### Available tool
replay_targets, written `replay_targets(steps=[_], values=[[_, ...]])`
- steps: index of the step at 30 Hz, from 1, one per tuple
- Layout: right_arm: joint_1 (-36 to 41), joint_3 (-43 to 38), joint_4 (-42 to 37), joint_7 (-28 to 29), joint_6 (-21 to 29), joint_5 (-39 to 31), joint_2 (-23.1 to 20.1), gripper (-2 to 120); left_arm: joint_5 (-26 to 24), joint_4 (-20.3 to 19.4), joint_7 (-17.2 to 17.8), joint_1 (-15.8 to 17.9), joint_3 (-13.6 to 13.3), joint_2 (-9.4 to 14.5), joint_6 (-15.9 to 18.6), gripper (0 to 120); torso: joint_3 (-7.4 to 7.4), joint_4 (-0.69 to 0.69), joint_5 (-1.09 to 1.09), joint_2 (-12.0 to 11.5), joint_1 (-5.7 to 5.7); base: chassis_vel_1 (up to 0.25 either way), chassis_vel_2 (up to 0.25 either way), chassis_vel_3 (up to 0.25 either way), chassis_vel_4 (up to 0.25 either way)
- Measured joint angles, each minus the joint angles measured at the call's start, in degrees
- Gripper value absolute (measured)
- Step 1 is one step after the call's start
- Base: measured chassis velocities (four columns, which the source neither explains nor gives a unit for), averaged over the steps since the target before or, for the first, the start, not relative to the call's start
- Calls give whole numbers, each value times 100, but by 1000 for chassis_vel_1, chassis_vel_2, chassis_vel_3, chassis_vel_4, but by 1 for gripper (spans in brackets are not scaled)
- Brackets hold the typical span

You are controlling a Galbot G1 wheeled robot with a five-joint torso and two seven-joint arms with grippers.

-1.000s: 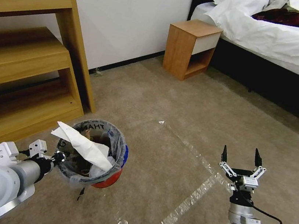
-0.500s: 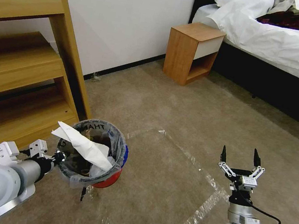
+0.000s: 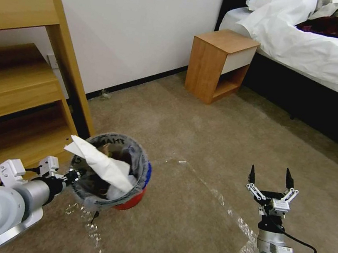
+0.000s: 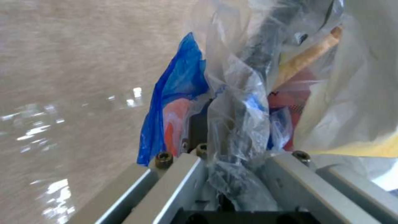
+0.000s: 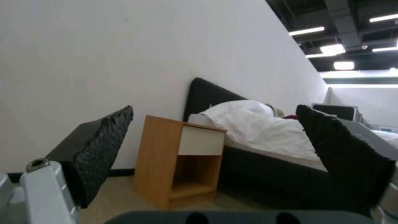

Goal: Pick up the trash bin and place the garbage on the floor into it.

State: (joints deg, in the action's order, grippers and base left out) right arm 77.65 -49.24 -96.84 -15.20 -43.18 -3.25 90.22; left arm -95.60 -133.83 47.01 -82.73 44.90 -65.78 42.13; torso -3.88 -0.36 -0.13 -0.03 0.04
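Observation:
The trash bin (image 3: 130,202), red with blue plastic on one side and a clear printed liner, hangs tilted a little above the floor (image 3: 217,141) at the lower left. My left gripper (image 3: 73,175) is shut on its near rim and liner. In the left wrist view the left gripper (image 4: 232,161) pinches crumpled clear plastic, with crumpled blue plastic (image 4: 178,81) just beyond. Garbage fills the bin: a white crumpled paper (image 3: 101,163) sticks out over the rim and brown paper (image 3: 107,149) lies behind it. My right gripper (image 3: 271,176) stands open, fingers upward and holding nothing, at the lower right; the same right gripper (image 5: 213,110) faces the wall.
A tall wooden shelf unit (image 3: 14,92) stands close on the left of the bin. A wooden nightstand (image 3: 220,62) and a bed (image 3: 315,42) with white sheets line the far wall. Shiny tape lines (image 3: 242,229) cross the carpet, with a small white fleck (image 3: 181,161) on one.
The whole picture has shifted: the camera has moved, so shelf, nightstand and tape lines sit differently. The right arm keeps its pose, the left has moved a little to the right, and the bin stays in the left gripper.

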Motion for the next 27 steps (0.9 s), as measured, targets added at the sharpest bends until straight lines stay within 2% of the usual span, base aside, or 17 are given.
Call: replay_targets(steps=[3,17,27], values=[[13,-2,-2,-3,-3,-12,-7,100,-11,-64,-116,-34,-37,-30,1,0,0,1,2,0,0,-154,167,154,-160],[42,36,-60,-19,-42,-12,20,100,-101,-190,-206,-161,-38,11,1,0,0,1,0,0,0,-169,177,175,-173],[40,156,-21,-77,-245,-77,36,100,-79,-246,-152,-185,-44,26,-2,0,-1,1,1,-1,0,-155,157,150,-142]])
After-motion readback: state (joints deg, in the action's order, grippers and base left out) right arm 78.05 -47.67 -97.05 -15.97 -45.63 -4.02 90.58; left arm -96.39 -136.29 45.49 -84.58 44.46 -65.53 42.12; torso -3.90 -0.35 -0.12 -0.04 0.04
